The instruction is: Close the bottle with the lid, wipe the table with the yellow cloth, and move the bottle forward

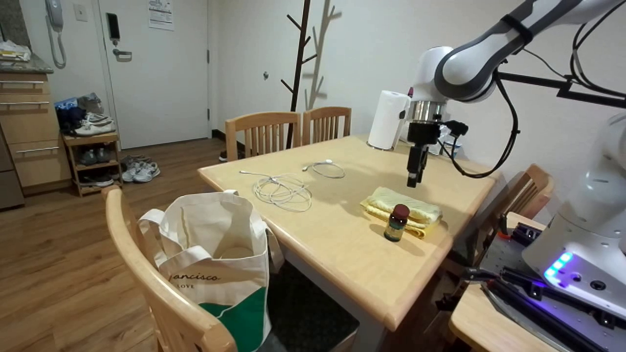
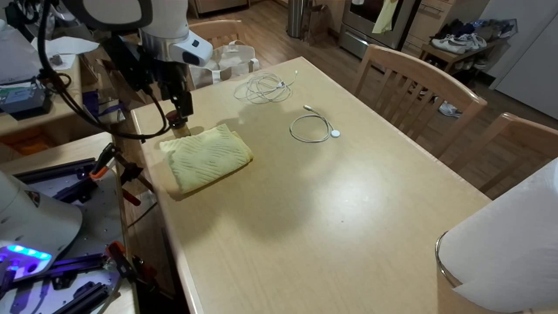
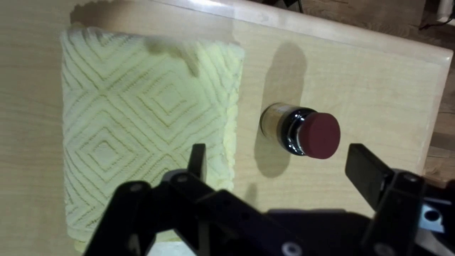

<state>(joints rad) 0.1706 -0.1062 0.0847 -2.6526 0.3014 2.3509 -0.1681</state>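
In an exterior view, the bottle (image 1: 394,229), dark and labelled, stands upright on the table (image 1: 332,244), its flat red-brown lid (image 1: 401,211) on top, just beside the folded yellow cloth (image 1: 403,198). In an exterior view, the gripper (image 2: 185,110) and the yellow cloth cover parts of the bottle. In the wrist view, the gripper's jaws stand wide apart, holding nothing, clear of the lid.

Pale walls (image 1: 376,44), wood-toned floor (image 1: 58,244)
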